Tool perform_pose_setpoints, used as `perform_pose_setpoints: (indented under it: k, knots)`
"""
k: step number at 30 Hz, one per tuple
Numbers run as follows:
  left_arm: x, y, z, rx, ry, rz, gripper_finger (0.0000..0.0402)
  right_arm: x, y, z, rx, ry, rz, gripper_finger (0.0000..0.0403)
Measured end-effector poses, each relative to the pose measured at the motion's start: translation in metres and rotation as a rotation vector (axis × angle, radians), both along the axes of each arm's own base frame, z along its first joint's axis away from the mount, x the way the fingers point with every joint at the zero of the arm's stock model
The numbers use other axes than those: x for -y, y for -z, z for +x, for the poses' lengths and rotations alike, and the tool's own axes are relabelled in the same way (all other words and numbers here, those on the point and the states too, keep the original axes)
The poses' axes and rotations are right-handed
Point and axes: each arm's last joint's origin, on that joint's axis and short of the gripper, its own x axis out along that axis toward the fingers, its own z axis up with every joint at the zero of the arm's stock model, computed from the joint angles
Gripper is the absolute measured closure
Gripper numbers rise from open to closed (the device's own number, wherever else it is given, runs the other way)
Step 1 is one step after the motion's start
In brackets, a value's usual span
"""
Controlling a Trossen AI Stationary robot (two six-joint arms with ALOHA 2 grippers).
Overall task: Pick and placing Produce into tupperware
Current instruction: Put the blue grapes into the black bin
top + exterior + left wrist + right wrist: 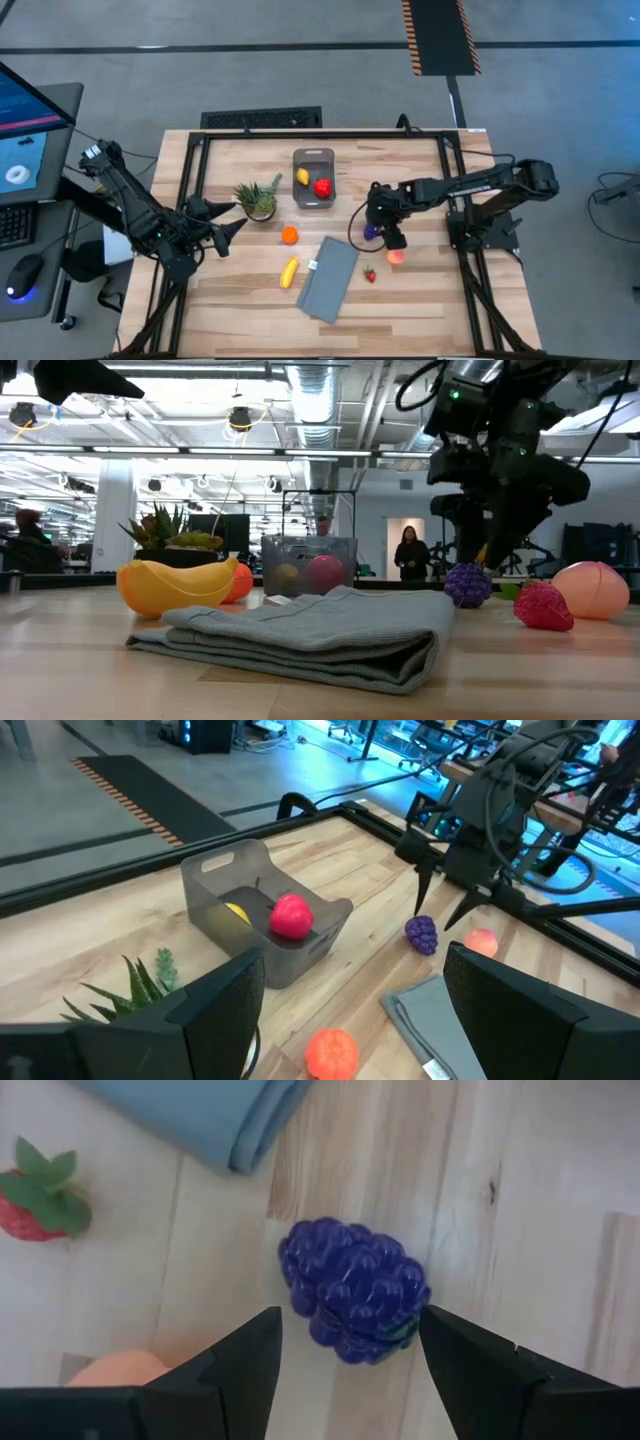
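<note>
Slippage is the risk: the right claw (345, 1355) hangs open astride the purple grapes (355, 1291), whose bumpy sides may squirt free toward the nearby peach (120, 1368) as the fingers close off-centre.

A light wooden table (420, 170) with a black metal frame fills the middle of the high view. Near its centre, slightly left, stands a small potted succulent (259, 198) with spiky green leaves. Below and right of centre lies a folded grey-blue cloth (328, 279), set at a slant, with a small white tag at its upper left edge. A black keyboard (262, 119) sits just above the table's top edge. At the far left, a monitor (28, 130) glows blue, with a mouse (24, 272) below it. In the low view, a person (411, 553) stands far back in the room, right of centre.
</note>
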Motion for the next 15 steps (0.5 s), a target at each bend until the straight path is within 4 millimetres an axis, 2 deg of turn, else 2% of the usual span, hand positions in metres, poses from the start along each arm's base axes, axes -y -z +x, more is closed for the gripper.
perform_pose_setpoints:
  k: [15]
  knots:
    - [0.0,0.0,0.0,0.0,0.001,-0.01,0.0107,0.002,-0.001,0.02,-0.039,-0.087,-0.054,0.0141]
